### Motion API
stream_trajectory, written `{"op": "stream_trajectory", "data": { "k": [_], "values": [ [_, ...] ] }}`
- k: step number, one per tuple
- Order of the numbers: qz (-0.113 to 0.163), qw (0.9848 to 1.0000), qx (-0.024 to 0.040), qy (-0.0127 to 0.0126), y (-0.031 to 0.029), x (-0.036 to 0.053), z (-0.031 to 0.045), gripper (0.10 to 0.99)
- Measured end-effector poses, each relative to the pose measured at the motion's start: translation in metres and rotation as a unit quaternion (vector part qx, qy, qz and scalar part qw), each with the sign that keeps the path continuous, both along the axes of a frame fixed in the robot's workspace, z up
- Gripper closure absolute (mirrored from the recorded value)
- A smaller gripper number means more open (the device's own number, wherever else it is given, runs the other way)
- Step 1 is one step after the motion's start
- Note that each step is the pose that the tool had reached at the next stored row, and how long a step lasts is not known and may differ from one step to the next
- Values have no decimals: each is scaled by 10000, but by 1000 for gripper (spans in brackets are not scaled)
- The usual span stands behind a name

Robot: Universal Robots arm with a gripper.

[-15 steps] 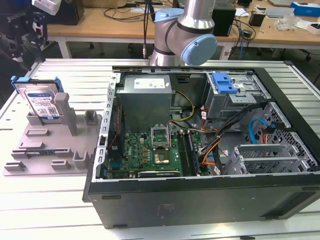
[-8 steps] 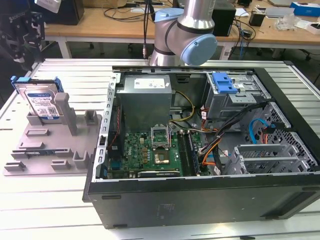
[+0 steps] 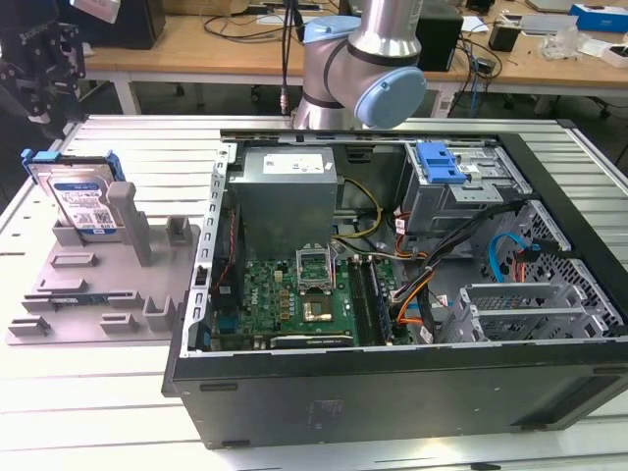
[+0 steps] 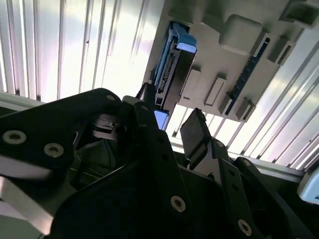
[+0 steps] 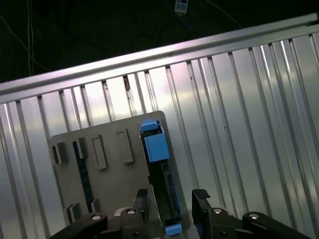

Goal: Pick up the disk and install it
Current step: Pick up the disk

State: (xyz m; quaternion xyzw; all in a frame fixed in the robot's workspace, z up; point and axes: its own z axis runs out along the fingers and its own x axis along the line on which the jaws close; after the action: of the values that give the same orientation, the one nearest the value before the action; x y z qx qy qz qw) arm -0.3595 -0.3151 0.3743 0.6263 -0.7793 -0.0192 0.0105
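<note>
Spread wide, the tool [image 5: 172,200] hangs above the disk [image 5: 157,147], not touching it. The disk stands on edge in a grey holder [image 3: 108,294] on the ribbed tabletop [image 3: 98,392], at the exterior view's left of the open computer case [image 3: 392,392].

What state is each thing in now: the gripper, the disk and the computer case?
gripper, open, above the disk, not touching it
disk, standing on its edge in the grey holder, not yet installed
computer case, lying on its side, side cover off
</note>
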Motion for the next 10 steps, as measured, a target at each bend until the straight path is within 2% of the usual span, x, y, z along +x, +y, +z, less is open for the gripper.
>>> {"op": "stream_trajectory", "data": {
  "k": [2, 4, 5, 6, 8, 10],
  "values": [
    [170, 9999, 0, -13, 0, 0, 0, 604],
    [266, 9996, -1, -50, 1, 0, 0, 604],
    [294, 9995, -3, -85, 1, -1, 0, 604],
    [315, 9994, -9, -158, 2, 0, -1, 604],
    [328, 9992, -14, -242, 5, -25, -6, 604],
    [336, 9991, -14, -246, 5, -80, -16, 604]
  ]
}}
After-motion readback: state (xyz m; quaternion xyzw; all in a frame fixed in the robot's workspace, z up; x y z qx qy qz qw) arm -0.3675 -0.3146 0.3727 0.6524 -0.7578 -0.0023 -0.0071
